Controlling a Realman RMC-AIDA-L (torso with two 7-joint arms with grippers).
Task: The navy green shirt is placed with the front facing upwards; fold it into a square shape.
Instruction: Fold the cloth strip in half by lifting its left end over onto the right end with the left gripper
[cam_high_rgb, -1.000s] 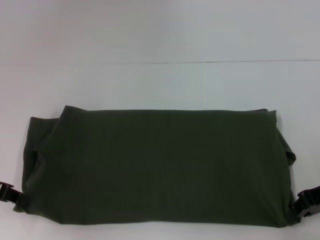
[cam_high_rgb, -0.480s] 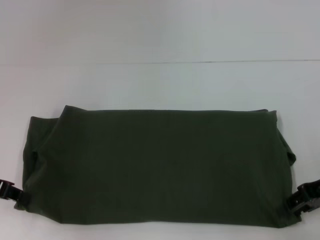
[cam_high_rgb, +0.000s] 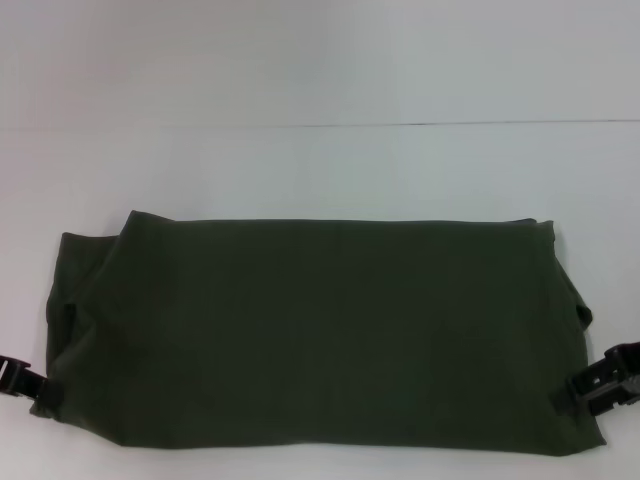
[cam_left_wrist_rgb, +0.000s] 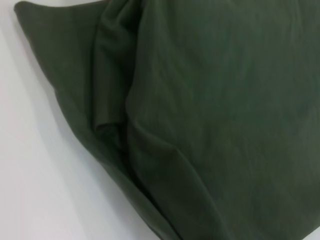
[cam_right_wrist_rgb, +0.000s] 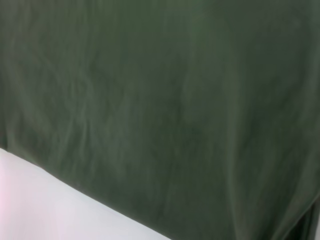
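Observation:
The navy green shirt (cam_high_rgb: 320, 330) lies folded into a wide, plain band across the white table (cam_high_rgb: 320, 170), with no lettering or collar showing. My left gripper (cam_high_rgb: 38, 390) meets the band's near left corner at the table's level. My right gripper (cam_high_rgb: 582, 394) meets the near right end of the band. In the left wrist view, the shirt (cam_left_wrist_rgb: 210, 110) shows a creased, layered corner over the table (cam_left_wrist_rgb: 30, 190). Smooth green cloth of the shirt (cam_right_wrist_rgb: 160, 90) nearly fills the right wrist view, with a strip of table (cam_right_wrist_rgb: 40, 205) beside its edge.
A faint seam line (cam_high_rgb: 450, 123) crosses the white surface far behind the shirt. White table borders the shirt at the back and on both sides.
The right gripper has crept inward against the shirt's near corner, also rising a little. The cloth at the near right corner has spread slightly outward.

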